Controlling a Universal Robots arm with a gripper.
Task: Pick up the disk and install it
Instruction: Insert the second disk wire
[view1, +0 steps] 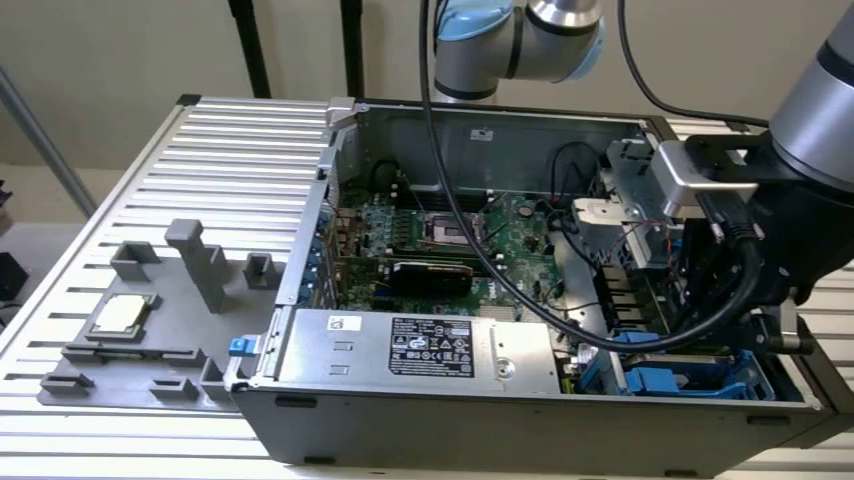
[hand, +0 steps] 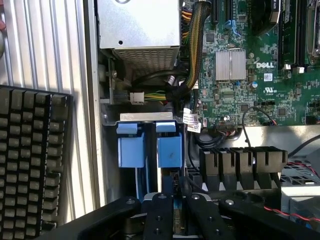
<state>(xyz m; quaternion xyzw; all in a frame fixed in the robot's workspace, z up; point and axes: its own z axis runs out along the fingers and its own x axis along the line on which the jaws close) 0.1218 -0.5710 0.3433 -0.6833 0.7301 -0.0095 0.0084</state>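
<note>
The disk (hand: 169, 150) stands on edge in the drive bay at the case's front corner, its blue carrier end facing the wrist camera and its thin metal edge running back between my fingers. My gripper (hand: 175, 200) is shut on that edge, a black finger (hand: 159, 212) on either side. A second blue carrier (hand: 131, 150) sits in the slot beside it. In the exterior view the arm's wrist (view1: 747, 240) hangs over the blue drive bay (view1: 667, 382) at the case's lower right and hides the fingers.
The silver power-supply box (view1: 414, 348) lies along the front of the open case (view1: 320, 200), with the green motherboard (view1: 441, 235) behind it. Bundled cables (hand: 192, 45) run close to the bay. A square CPU chip (view1: 118, 315) rests on grey fixtures. A black keyboard (hand: 30, 160) lies outside the case.
</note>
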